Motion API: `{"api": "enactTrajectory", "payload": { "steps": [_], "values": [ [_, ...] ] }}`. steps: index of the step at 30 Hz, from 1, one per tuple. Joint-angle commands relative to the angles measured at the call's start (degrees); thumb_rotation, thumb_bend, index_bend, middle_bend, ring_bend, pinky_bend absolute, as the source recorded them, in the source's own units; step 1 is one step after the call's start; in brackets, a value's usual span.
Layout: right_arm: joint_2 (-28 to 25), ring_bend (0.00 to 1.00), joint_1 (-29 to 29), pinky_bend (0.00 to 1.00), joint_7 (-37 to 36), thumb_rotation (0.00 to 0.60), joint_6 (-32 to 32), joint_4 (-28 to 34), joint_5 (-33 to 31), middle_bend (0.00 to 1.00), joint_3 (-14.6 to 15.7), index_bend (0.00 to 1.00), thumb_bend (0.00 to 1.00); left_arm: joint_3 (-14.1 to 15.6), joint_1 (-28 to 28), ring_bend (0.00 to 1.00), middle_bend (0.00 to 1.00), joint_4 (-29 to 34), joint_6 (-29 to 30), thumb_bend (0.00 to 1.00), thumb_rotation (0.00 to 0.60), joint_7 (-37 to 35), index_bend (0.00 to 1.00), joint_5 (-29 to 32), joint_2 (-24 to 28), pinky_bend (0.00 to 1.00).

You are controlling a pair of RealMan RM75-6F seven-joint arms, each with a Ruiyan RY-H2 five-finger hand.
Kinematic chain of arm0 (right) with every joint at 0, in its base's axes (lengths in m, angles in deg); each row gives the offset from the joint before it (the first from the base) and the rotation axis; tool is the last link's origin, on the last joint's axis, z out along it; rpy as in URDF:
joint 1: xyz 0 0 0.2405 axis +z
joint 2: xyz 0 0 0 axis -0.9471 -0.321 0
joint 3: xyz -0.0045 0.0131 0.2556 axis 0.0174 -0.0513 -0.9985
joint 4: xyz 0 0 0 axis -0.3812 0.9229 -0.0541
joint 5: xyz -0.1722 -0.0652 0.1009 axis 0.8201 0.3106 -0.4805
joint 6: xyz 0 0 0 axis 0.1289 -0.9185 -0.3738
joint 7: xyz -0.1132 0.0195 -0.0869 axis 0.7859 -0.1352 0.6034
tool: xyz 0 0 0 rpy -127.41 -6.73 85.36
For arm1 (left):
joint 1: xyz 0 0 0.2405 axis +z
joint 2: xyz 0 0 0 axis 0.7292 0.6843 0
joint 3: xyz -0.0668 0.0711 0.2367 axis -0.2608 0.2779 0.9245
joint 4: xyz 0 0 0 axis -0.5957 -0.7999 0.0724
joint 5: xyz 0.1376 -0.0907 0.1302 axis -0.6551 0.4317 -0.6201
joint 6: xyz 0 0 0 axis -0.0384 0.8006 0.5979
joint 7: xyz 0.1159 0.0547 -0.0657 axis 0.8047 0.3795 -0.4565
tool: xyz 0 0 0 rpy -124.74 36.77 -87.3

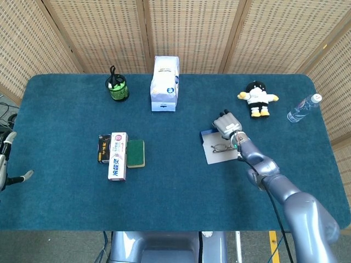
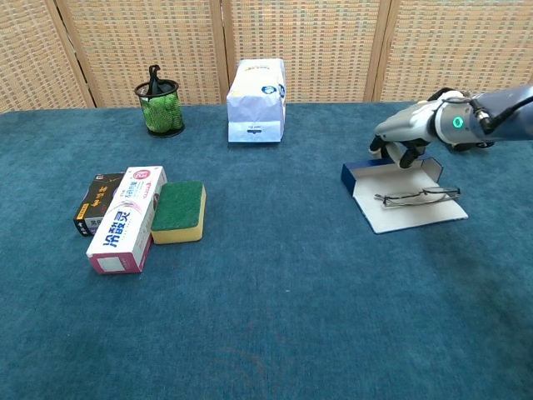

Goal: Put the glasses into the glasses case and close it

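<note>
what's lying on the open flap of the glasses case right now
The glasses lie folded on the white flap of the open glasses case. The right hand rests on the case's blue tray, hiding part of its inside.

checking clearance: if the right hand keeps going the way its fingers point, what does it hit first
Probably the glasses case: the right hand has its fingers curled down over the blue back wall. Depth is unclear, so whether they already touch it cannot be told. The glasses lie nearer the camera.

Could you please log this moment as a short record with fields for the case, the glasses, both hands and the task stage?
case: glasses case open, flap flat on the table
glasses: glasses lying on the flap, not inside the tray
right hand: right hand with fingers on the case's rear wall
left hand: left hand barely visible at the table's edge, state unclear
stage: glasses not stowed, case not closed
</note>
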Motion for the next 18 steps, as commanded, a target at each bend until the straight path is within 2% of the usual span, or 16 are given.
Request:
{"api": "enactTrajectory", "payload": {
  "steps": [1,8,18],
  "values": [
    [-5.1,0.15,-3.0,0.09,3.6,0.6,3.4,7.9,-0.5,0.34,1.2,0.37,1.0,0.1,-0.1,0.0,0.0,0.1,0.0,0.0,0.6,0.2,0.0,-0.1,-0.1,0.0],
    [-9.1,0.15,-4.6,0.11,9.3,0.6,5.6,15.5,-2.6,0.34,1.9,0.37,1.0,0.3,-0.1,0.0,0.0,0.4,0.5,0.0,0.6,0.7,0.0,-0.6,-0.3,0.0],
    [-14.0,0.15,-6.1,0.11,19.6,0.6,7.0,24.3,-12.1,0.34,3.1,0.37,1.0,0.6,0.2,0.0,0.0,0.6,1.1,0.0,0.6,0.6,0.0,-1.3,-0.3,0.0]
  ]
}}
